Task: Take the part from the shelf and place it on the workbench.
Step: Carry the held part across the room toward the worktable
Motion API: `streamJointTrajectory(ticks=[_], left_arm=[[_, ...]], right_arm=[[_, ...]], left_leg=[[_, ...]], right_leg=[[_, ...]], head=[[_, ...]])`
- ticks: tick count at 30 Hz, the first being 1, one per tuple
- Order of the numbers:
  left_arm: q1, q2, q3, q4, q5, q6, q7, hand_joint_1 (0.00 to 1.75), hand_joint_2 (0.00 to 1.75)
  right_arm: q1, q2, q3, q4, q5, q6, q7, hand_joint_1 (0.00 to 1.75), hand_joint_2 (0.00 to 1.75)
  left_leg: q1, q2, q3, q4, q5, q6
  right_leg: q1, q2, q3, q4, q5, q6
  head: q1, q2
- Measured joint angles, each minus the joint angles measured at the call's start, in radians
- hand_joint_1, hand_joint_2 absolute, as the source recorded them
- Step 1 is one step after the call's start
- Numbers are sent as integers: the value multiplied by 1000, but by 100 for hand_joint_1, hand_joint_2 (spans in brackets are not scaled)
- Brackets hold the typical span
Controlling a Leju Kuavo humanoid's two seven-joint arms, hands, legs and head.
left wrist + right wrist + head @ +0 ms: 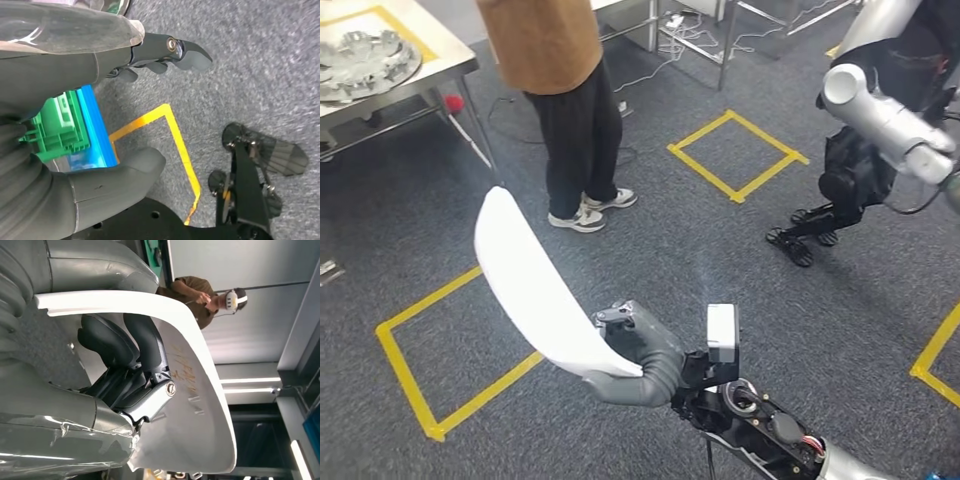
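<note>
Head view: my right hand (641, 350) clamps the long curved white plastic panel (527, 285) at its five-o'clock end; it looks light, stiff and slippery. Left hand (75, 125) is apart, holding nothing.

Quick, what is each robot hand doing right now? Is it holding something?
Left robot hand: open, fingers apart, holding nothing.
Right robot hand: holding the white part, fingers curled around its edge.

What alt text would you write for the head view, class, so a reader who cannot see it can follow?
The right robot hand holds a curved white part above grey carpet marked with yellow tape squares. A person stands beyond it beside a metal workbench.
</note>
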Motion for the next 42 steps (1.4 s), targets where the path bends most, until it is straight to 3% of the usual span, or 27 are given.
streamJointTrajectory(ticks=[1, 3, 6, 7, 8, 9, 11, 13, 14, 16, 18, 19, 21, 22, 23, 24, 25, 27, 28, 30, 32, 34, 36, 38, 39, 40, 42], left_arm=[[2, 1, 0, 0, -1, 0, -1, 0, 175], [5, 2, 0, 0, -2, 0, -1, 0, 175], [-1, 2, 0, 0, -2, 0, -3, 0, 175], [-2, 2, 0, 0, -2, 0, -3, 0, 175], [-1, 2, 0, 0, -2, 0, -3, 0, 175], [0, 2, 0, 0, -1, 0, -3, 0, 175], [0, 3, 0, 0, -1, 0, -3, 0, 175], [-3, 5, 0, 0, -1, 1, -3, 0, 175], [-3, 5, 0, 0, -1, 1, -3, 0, 175], [-3, 5, 0, 0, -2, 1, -2, 0, 175], [-1, 5, 0, 0, -2, 1, -2, 0, 175], [-1, 5, 0, 0, -2, 1, -1, 0, 175], [-2, 5, 0, 0, -2, 0, 0, 0, 175], [-3, 5, 0, 0, -2, 0, 1, 0, 175], [-3, 5, 0, 0, -2, 0, 3, 0, 175], [-3, 5, 0, 0, -2, 0, 5, 0, 175], [-2, 5, 0, 0, -2, 0, 7, 0, 175], [-3, 3, 0, 0, -2, 0, 9, 0, 175], [-4, 2, 0, 0, -2, 0, 10, 0, 175], [-3, 0, 0, 0, -2, 0, 9, 0, 175], [2, 2, 0, 0, -4, 1, 9, 0, 175], [4, 2, 0, 0, -6, 1, 9, 0, 175], [1, 2, 0, 0, -7, 1, 9, 0, 175], [0, 1, 0, 0, -7, 1, 9, 0, 175], [1, 1, 0, 0, -7, 1, 9, 0, 175], [2, 1, 0, 0, -7, 1, 9, 0, 175], [1, 2, 0, 0, -8, 1, 9, 0, 175]], right_arm=[[1, 0, 0, -1, 1, -2, 0, 175, 175], [2, 0, -1, -3, 3, -4, 1, 175, 175], [8, 0, -2, -4, 5, -5, 2, 175, 175], [10, 0, -2, -4, 5, -6, 3, 175, 175], [12, 0, -2, -4, 5, -6, 4, 175, 175], [13, 0, -3, -4, 5, -6, 4, 175, 175], [13, 0, -3, -4, 5, -6, 4, 175, 175], [12, 0, -4, -5, 5, -6, 5, 175, 175], [12, 0, -4, -5, 5, -7, 5, 175, 175], [11, 0, -6, -5, 5, -7, 5, 175, 175], [11, 0, -7, -6, 5, -7, 5, 175, 175], [12, 0, -8, -6, 5, -6, 4, 175, 175], [15, 0, -8, -6, 4, -6, 4, 175, 175], [19, 0, -9, -6, 3, -6, 4, 175, 175], [22, 0, -9, -5, 3, -6, 4, 175, 175], [24, 0, -9, -5, 2, -6, 4, 175, 175], [25, 0, -10, -5, 1, -6, 4, 175, 175], [25, 0, -10, -5, -1, -4, 4, 175, 175], [25, 0, -11, -5, -2, -2, 4, 175, 175], [26, 0, -11, -5, -3, -1, 3, 175, 175], [26, 0, -11, -5, -4, 0, 1, 175, 175], [25, 0, -12, -5, -5, 0, 0, 175, 175], [27, 0, -13, -5, -6, 0, 0, 175, 175], [30, 0, -13, -4, -6, 0, 0, 175, 175], [31, 0, -14, -4, -6, 0, 0, 175, 175], [31, 0, -14, -4, -6, 0, 0, 175, 175], [30, 0, -15, -4, -6, 0, 0, 175, 175]], left_leg=[[1, -4, -4, 0, 1, -6], [-1, 23, -21, 30, -19, -17], [0, 83, -113, 215, -111, -28], [1, 89, -141, 270, -129, -31], [2, 93, -151, 290, -127, -34], [3, 97, -139, 269, -108, -36], [4, 128, -64, 132, -45, -36], [0, 159, -3, 20, -9, -26], [-3, 164, 8, -1, -6, -20], [-6, 144, 7, -2, -6, -6], [-3, 129, 8, -5, -4, 6], [0, 122, 9, -6, -2, 12], [-2, 105, 9, -6, -2, 19], [-3, 95, 9, -6, -2, 21], [-4, 83, 10, -6, -2, 21], [-5, 71, 11, -5, -2, 21], [-5, 59, 13, -5, -3, 21], [-6, 37, 15, -4, -3, 19], [-6, 26, 13, -3, -2, 16], [-4, 7, 3, -1, 2, 6], [-3, 0, -4, 0, 5, -6], [-5, 36, -31, 50, -28, -15], [-3, 80, -94, 178, -94, -21], [1, 91, -149, 287, -129, -29], [2, 95, -151, 291, -120, -32], [4, 100, -131, 255, -95, -34], [5, 133, -52, 109, -31, -35]], right_leg=[[-3, -10, 5, -7, 1, -3], [-8, -31, 11, -19, 11, -11], [-6, -70, 11, -26, 15, -20], [-5, -83, 10, -26, 14, -20], [-4, -96, 10, -26, 13, -20], [-4, -107, 10, -26, 13, -19], [-4, -127, 13, -24, 9, -14], [2, -141, 15, -20, 2, -5], [6, -147, 17, -18, -1, 0], [6, -157, 21, -19, -6, 10], [2, -135, 13, 8, -31, 22], [0, -114, -5, 51, -58, 27], [-1, -82, -68, 193, -126, 31], [-1, -76, -99, 259, -148, 30], [-1, -74, -117, 294, -151, 29], [-1, -72, -118, 288, -133, 26], [-1, -68, -101, 243, -98, 22], [-1, -33, -44, 101, -20, 11], [-1, -15, -22, 46, 0, 7], [0, 0, -3, 1, 2, 3], [-2, -18, 6, -11, 4, -2], [-8, -40, 11, -23, 13, -10], [-8, -64, 10, -26, 16, -15], [-8, -89, 9, -26, 15, -16], [-8, -101, 9, -26, 14, -15], [-9, -111, 10, -25, 13, -14], [-8, -129, 12, -23, 8, -7]], head=[[1, 0], [-9, 0], [-31, 0], [-36, 0], [-40, 0], [-45, 0], [-53, 0], [-57, 0], [-55, 0], [-49, 0], [-43, 0], [-37, 0], [-20, 0], [-13, 0], [-9, 0], [-4, 0], [-1, 0], [5, 0], [5, 0], [5, 0], [4, 0], [-8, 0], [-22, 0], [-32, 0], [-36, 0], [-42, 0], [-51, 0]])
